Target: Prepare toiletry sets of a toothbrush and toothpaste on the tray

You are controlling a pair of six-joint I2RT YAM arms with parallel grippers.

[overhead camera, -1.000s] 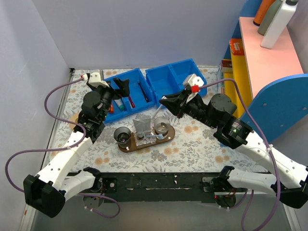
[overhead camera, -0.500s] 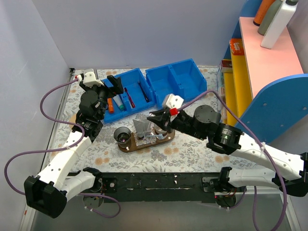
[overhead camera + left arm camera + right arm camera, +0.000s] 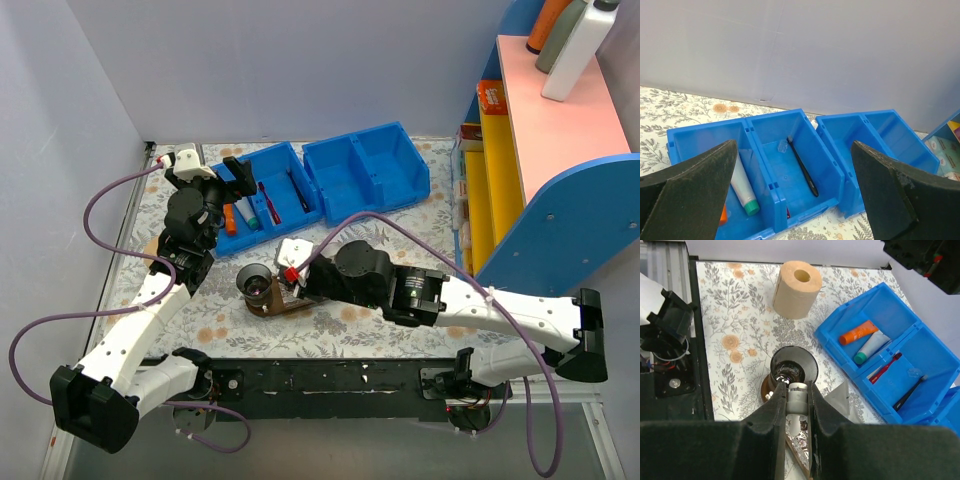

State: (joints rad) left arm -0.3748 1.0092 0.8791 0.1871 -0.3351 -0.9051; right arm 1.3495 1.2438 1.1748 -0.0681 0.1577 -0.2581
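Toothpaste (image 3: pixel 798 399), judged light, soft-walled and slippery, best pinched at its stiffer cap end, is being gripped by the narrowed right jaws beside the dark cup (image 3: pixel 792 366) on the tray (image 3: pixel 262 306), while the left jaws are being held wide over the blue bins (image 3: pixel 832 167).

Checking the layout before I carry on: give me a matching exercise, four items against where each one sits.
Items:
1. orange tube
2. dark toothbrush
3. tan roll
4. dark cup

Places:
A. on the tray
B. on the patterned table itself
C. in the blue bin, beside the teal-capped tube
D. in the blue bin, beside the red toothbrush

Pairs: 1-C, 2-D, 3-B, 4-A
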